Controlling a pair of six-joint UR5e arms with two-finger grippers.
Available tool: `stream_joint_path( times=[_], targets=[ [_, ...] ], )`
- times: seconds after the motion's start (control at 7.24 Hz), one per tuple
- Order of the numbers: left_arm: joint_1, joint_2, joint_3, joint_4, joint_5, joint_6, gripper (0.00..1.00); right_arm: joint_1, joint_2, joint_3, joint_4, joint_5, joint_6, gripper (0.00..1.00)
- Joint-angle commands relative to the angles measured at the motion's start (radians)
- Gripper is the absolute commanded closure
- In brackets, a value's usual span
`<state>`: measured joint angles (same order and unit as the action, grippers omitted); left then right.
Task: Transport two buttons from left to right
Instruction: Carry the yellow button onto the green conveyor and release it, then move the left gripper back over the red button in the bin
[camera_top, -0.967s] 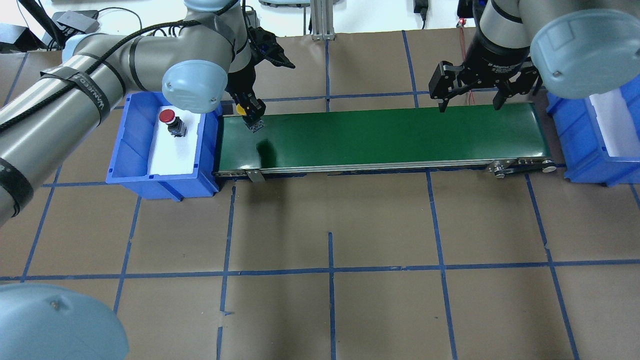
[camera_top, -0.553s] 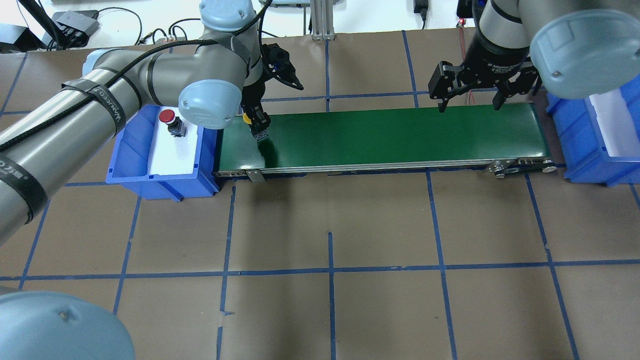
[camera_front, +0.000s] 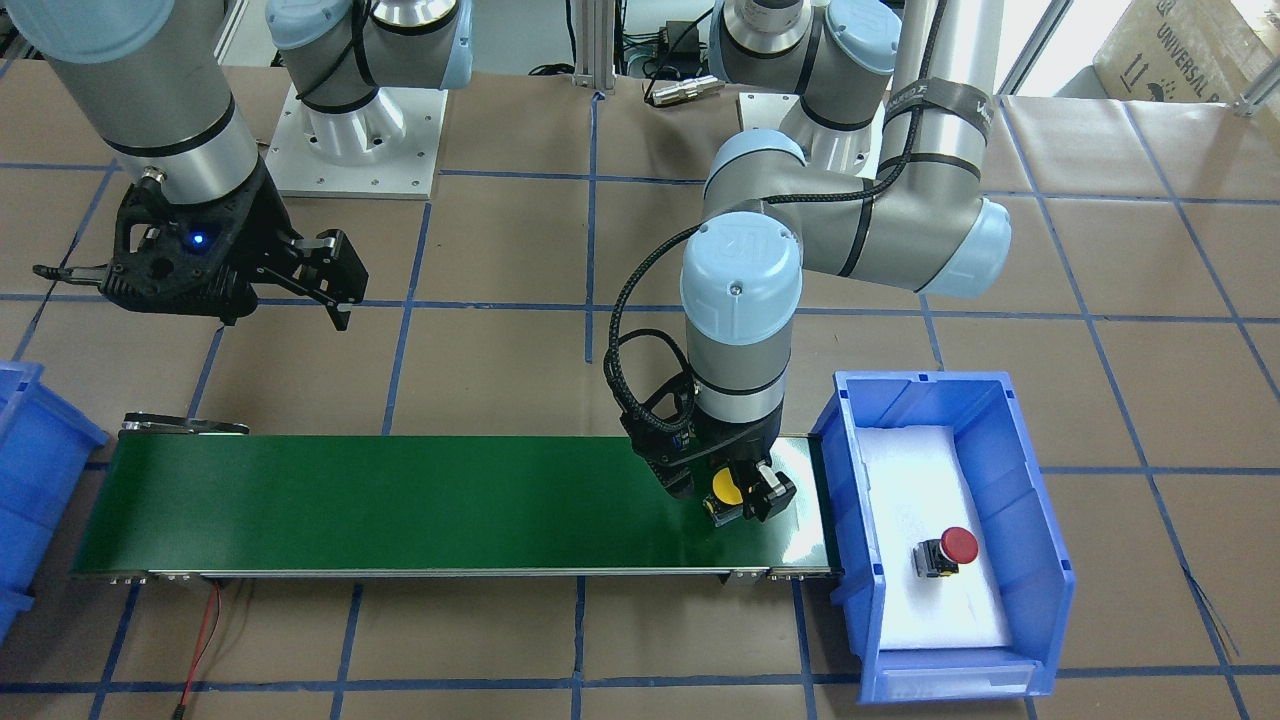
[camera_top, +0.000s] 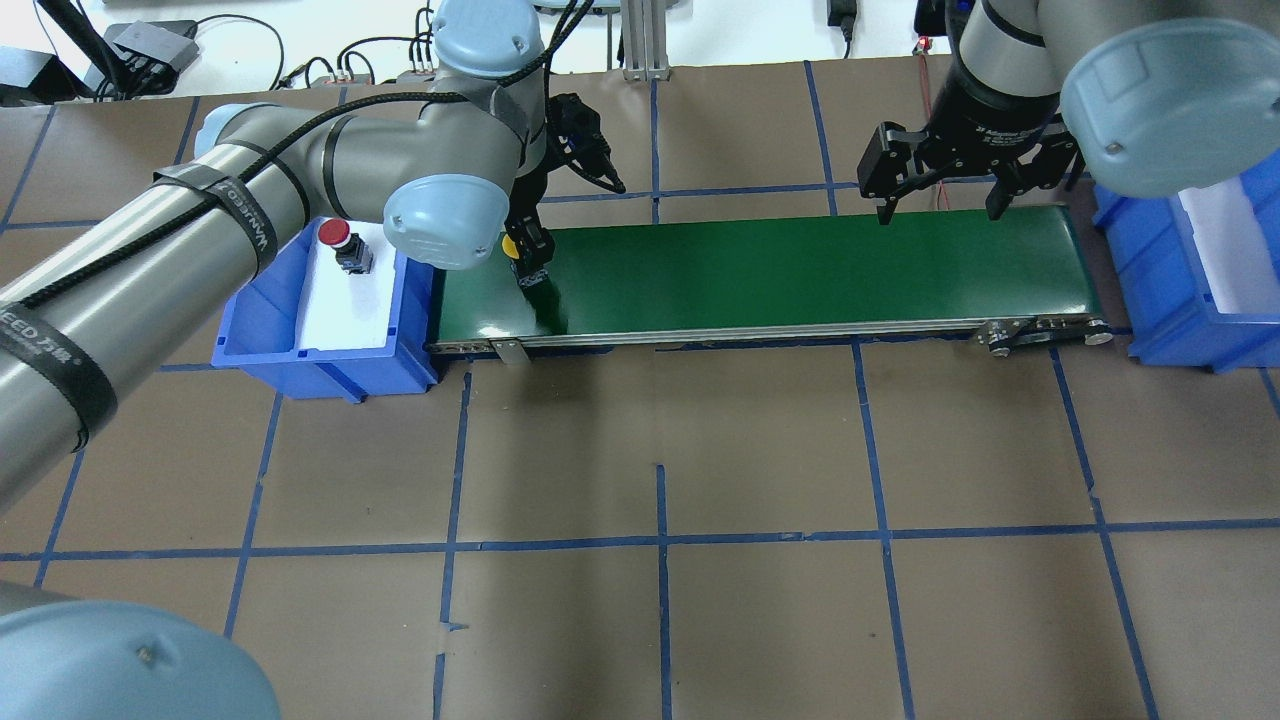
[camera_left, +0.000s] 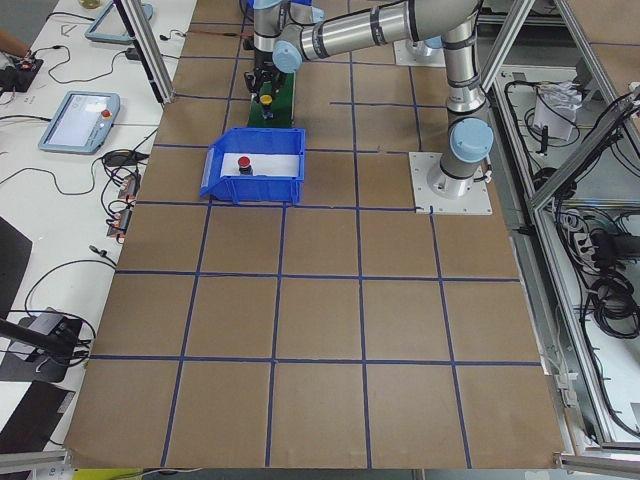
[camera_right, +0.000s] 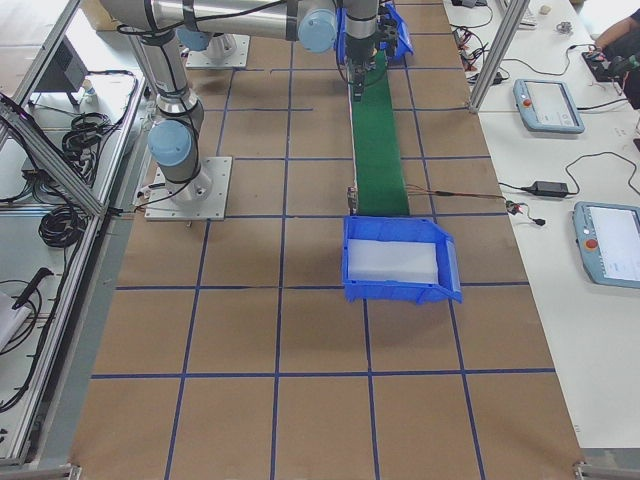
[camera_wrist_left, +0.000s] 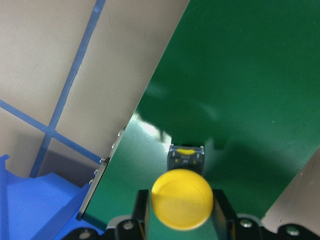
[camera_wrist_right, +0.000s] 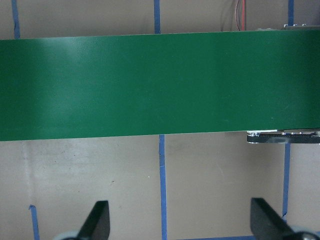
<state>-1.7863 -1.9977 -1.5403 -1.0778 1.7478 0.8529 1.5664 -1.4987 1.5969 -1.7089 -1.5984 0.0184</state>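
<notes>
A: Where was the yellow button?

B: Between the jaws of the left gripper, which were opening to let it go. Base pointed down, low over the green belt, near the end beside the left bin. Could not tell if the base touched the belt.

A: The red button?

B: Upright on the white foam inside that bin, nothing on it.

A: Right gripper?

B: Spread wide, holding nothing, hung at the belt's other end near the right bin.

A: How would they handle?

B: Judged light, stiff plastic and metal, not delicate. Cap looked smooth and domed, probably slippery. Wide head on a small square base, so likely to tip if let go tilted. Best hold seemed the neck or the base's flat sides, released upright.
</notes>
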Motion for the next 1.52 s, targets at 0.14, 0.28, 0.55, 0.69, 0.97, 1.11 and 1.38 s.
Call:
stream_joint_path(
  times=[0.14, 0.28, 0.55, 0.69, 0.97, 1.11, 1.38],
  targets=[
    [0.063, 0.059, 0.026, -0.022, -0.001, -0.050, 0.11, 0.001, 0.000, 0.000, 0.000, 0.000, 0.000, 0.00],
    [0.137, 0.065, 0.031, -0.018, -0.014, -0.196, 0.11, 0.001, 0.002, 0.000, 0.000, 0.000, 0.000, 0.00],
    [0.249, 0.059, 0.034, -0.034, -0.030, -0.317, 0.11, 0.001, -0.001, 0.002, 0.002, -0.002, 0.002, 0.00],
    [0.284, 0.062, 0.031, -0.036, -0.028, -0.410, 0.11, 0.000, 0.000, 0.000, 0.000, -0.002, 0.000, 0.00],
    [0.388, 0.051, 0.025, -0.056, -0.112, -0.506, 0.11, -0.002, -0.001, 0.000, 0.002, -0.002, 0.000, 0.00],
    [0.428, 0.053, 0.014, -0.100, -0.160, -0.537, 0.11, -0.002, 0.000, 0.000, 0.002, -0.002, 0.000, 0.00],
    [0.432, 0.022, -0.003, -0.091, -0.162, -0.711, 0.11, -0.005, 0.000, 0.000, 0.002, -0.002, 0.000, 0.00]
  ],
)
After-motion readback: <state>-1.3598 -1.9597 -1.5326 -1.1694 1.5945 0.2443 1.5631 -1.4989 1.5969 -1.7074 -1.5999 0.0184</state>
